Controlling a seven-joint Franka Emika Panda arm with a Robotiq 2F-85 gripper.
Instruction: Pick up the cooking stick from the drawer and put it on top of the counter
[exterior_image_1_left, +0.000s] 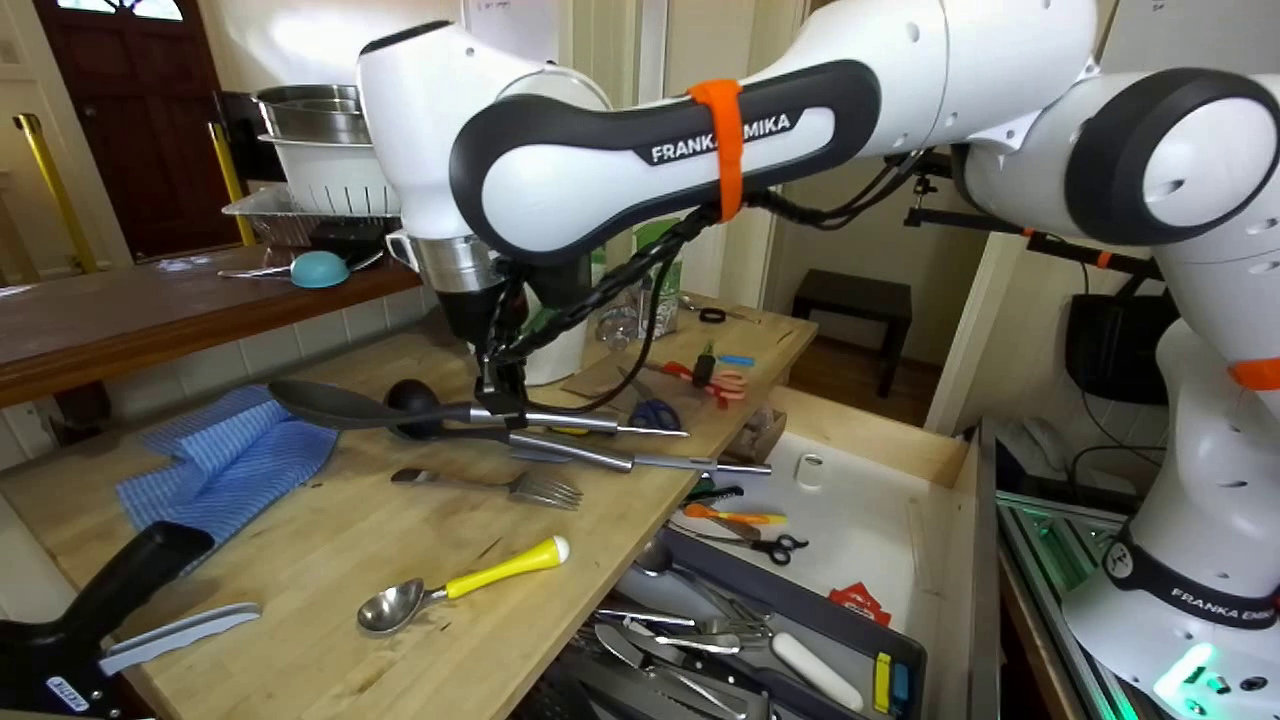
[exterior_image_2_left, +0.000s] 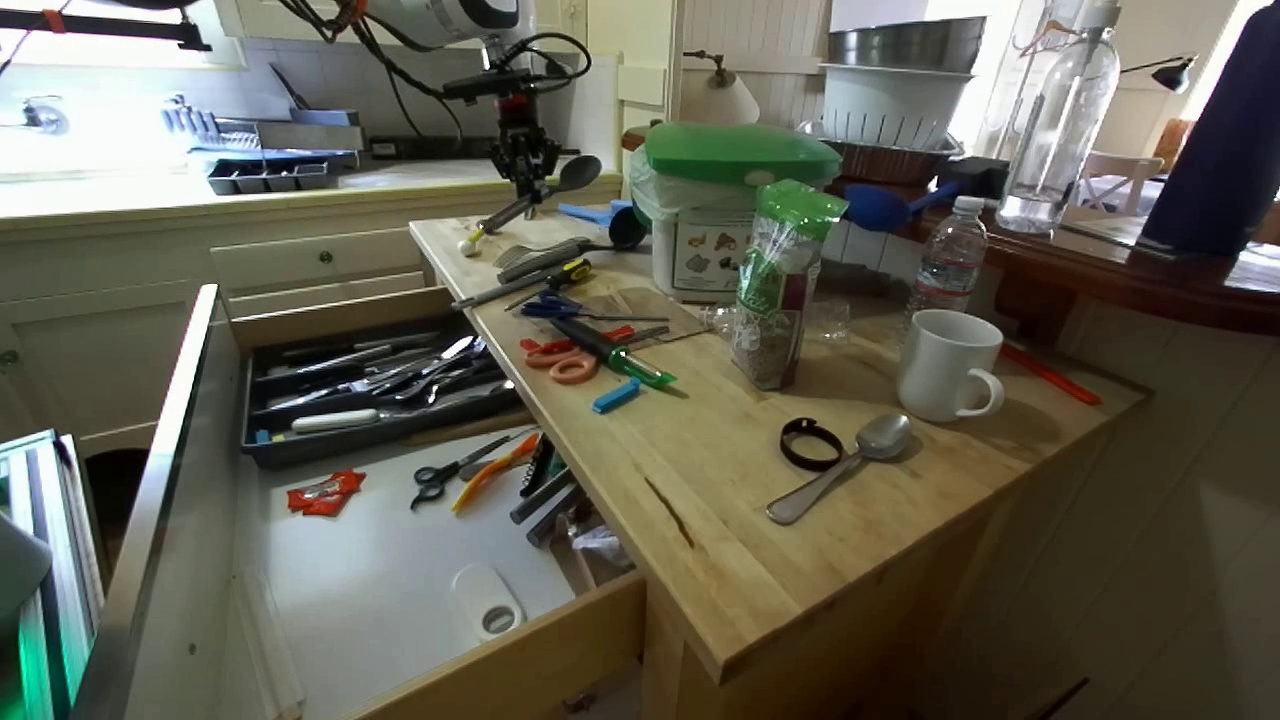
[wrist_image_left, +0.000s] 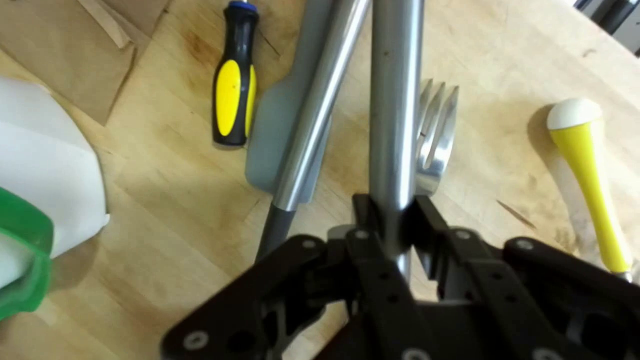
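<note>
Inward of the table (exterior_image_1_left: 310, 535) edge by the drawer (exterior_image_1_left: 880, 530), my tool (wrist_image_left: 392, 215) is closed on the cooking spoon (wrist_image_left: 396, 110). I'd lower it level, clear of the ladle (exterior_image_1_left: 560, 447).

The cooking stick's handle (wrist_image_left: 394, 115) is smooth, glossy metal.

In an exterior view, the cooking stick (exterior_image_1_left: 345, 408) is held by its handle in the gripper (exterior_image_1_left: 510, 418) over the counter (exterior_image_1_left: 310, 560), its broad black head pointed to nine o'clock, toward the blue striped cloth (exterior_image_1_left: 235, 450). From the gripper, a fork (exterior_image_1_left: 530, 488) is noted at six o'clock, a yellow-handled spoon (exterior_image_1_left: 470, 582) between six and seven, blue-handled scissors (exterior_image_1_left: 653, 415) at three. At four o'clock the drawer (exterior_image_1_left: 880, 500) is seen pulled out, with a grey tray (exterior_image_1_left: 800, 595) of jumbled utensils (exterior_image_1_left: 705, 641), black scissors (exterior_image_1_left: 768, 546) and a red packet (exterior_image_1_left: 858, 603) inside.
</note>
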